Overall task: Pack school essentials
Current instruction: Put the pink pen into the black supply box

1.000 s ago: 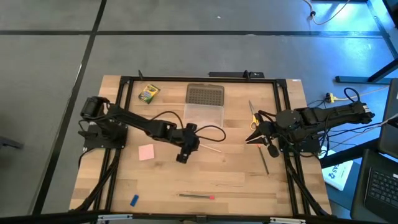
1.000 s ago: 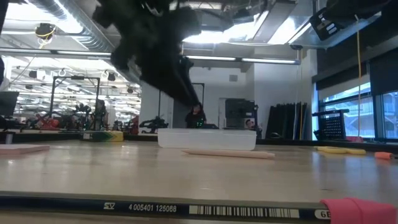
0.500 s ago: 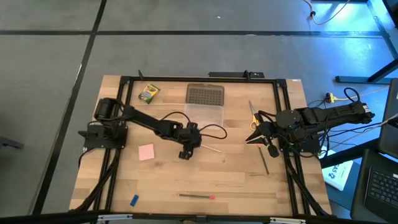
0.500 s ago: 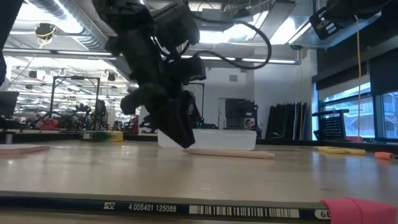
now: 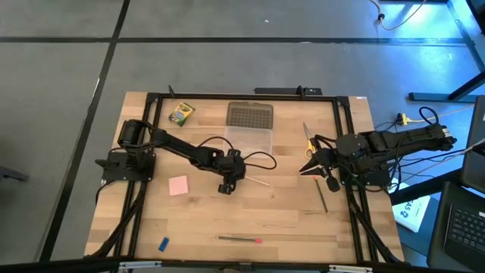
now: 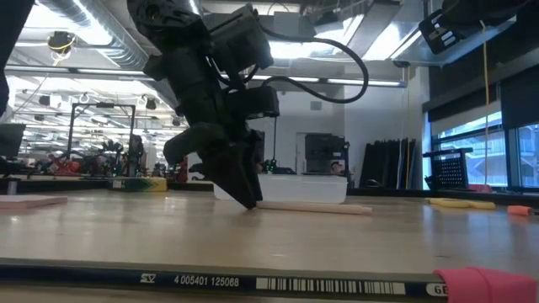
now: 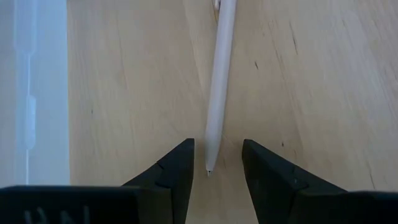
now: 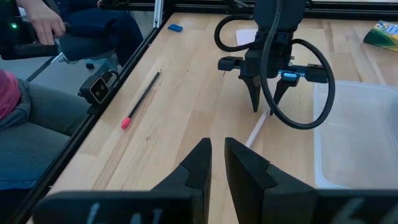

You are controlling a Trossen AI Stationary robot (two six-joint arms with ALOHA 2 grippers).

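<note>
Descent of the left gripper (image 5: 225, 186) onto the pale pencil (image 7: 219, 87) is the change on record: a second ago it hung above the boards near table centre, half a second ago it was dropping, and now its fingertips (image 6: 249, 200) sit at the wood.

- Left gripper: jaws parted, one finger on each side of the pencil's tip, not yet clenched; nothing grasped.
- Pale pencil: flat on the table (image 5: 288, 208), unmoved, just at 6 o'clock of the clear case (image 5: 248, 139), running from the gripper toward 4 o'clock.
- Right gripper (image 5: 304, 170): unchanged, waiting at 3 o'clock of the table; fingers nearly together with a narrow gap, holding nothing.
- Yellow-handled scissors (image 5: 309, 144): at 2 o'clock, beside the right gripper.
- Crayon box (image 5: 181, 114): at 11 o'clock.
- Pink notepad (image 5: 178, 186): at 9 o'clock.
- Blue eraser (image 5: 163, 244): at 7 o'clock.
- Pink-tipped pencil (image 5: 238, 239): along the 6 o'clock edge.
- Dark pencil (image 5: 321, 196): at 4 o'clock.

Assessment: packing appears barely begun, all essentials still lying loose on the table. Closing on the pencil looks like the next move; the bite is at the very tip, so it may pivot or slip.
</note>
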